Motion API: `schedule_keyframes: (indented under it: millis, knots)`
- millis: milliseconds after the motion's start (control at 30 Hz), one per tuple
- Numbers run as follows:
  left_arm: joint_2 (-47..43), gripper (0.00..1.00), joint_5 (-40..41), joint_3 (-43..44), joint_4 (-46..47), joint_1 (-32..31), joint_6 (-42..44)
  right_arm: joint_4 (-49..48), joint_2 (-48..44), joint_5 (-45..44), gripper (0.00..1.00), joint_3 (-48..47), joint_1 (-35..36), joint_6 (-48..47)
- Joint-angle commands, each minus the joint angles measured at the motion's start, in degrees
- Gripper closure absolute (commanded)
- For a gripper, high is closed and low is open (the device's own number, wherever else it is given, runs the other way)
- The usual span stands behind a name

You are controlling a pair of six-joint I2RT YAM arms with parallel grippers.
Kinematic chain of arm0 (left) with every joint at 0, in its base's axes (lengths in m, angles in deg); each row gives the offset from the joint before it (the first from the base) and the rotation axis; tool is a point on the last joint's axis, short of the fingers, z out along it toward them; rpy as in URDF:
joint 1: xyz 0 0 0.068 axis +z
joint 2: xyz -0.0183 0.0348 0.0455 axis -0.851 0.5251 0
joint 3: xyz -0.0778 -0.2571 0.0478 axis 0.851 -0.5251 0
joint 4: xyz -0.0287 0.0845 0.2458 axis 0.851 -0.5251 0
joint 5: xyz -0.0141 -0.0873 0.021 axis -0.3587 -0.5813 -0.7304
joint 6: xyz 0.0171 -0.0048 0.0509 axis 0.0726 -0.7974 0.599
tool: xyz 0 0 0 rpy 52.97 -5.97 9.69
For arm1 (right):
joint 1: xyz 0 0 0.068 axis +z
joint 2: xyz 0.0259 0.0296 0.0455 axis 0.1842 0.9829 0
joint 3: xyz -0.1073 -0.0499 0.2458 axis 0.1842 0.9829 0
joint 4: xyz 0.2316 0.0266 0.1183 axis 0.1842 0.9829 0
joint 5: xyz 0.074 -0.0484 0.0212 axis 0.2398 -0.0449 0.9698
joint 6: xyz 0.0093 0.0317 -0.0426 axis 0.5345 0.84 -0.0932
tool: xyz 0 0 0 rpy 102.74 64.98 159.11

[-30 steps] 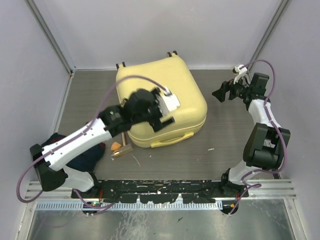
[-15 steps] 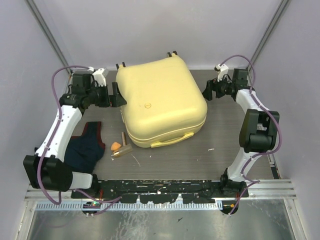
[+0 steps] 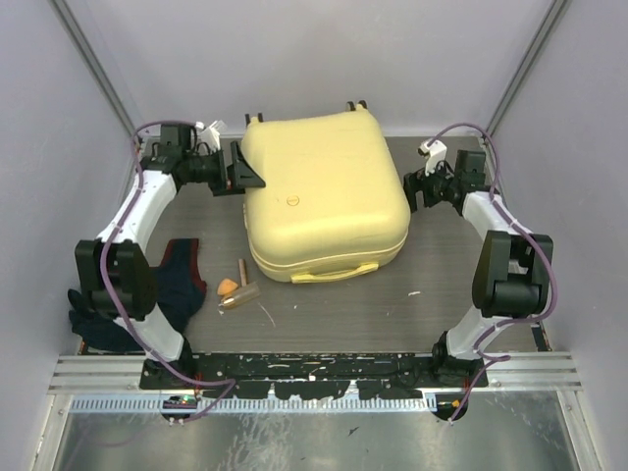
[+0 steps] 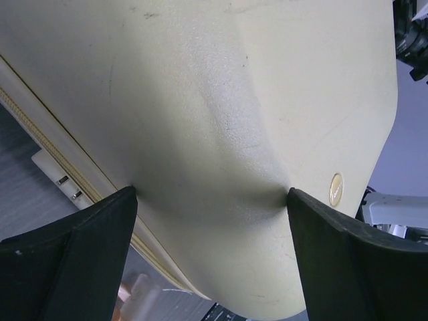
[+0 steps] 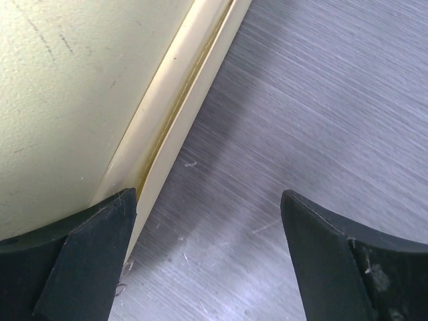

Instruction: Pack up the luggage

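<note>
The luggage (image 3: 324,191) is a pale-yellow hard-shell suitcase lying shut in the middle of the table, with its handle (image 3: 334,272) toward me and its wheels at the far edge. My left gripper (image 3: 245,172) is open at the suitcase's far left corner. In the left wrist view (image 4: 210,194) both fingertips touch the rounded shell (image 4: 234,100). My right gripper (image 3: 417,191) is open and empty beside the suitcase's right side. In the right wrist view (image 5: 207,194) its left finger (image 5: 87,254) sits at the shell's seam (image 5: 167,114).
A dark blue garment with red trim (image 3: 182,280) lies at the left under the left arm. A small orange piece (image 3: 228,287), a tan block (image 3: 243,292) and a brown stick (image 3: 242,267) lie by the suitcase's near left corner. Walls enclose three sides.
My left arm swung from above the suitcase to its far left corner. My right gripper came in to its right side. The suitcase shifted a little right and back.
</note>
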Motion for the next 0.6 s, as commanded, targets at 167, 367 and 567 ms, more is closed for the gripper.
schedule_keyframes:
  millis: [167,367,567]
  knots:
    - [12.3,0.12,-4.0,11.7,0.3,-5.2,3.6,-0.3,-9.7,5.1,0.05,6.6,4.0,3.7]
    - [7.4,0.02,3.5,12.4,-6.0,-4.1,8.1,3.7,-12.8,4.8,0.03,3.1,1.3,5.5]
    - [4.2,0.02,11.5,21.2,-22.4,1.3,13.9,12.5,-15.9,7.1,0.02,-3.8,-6.5,7.7]
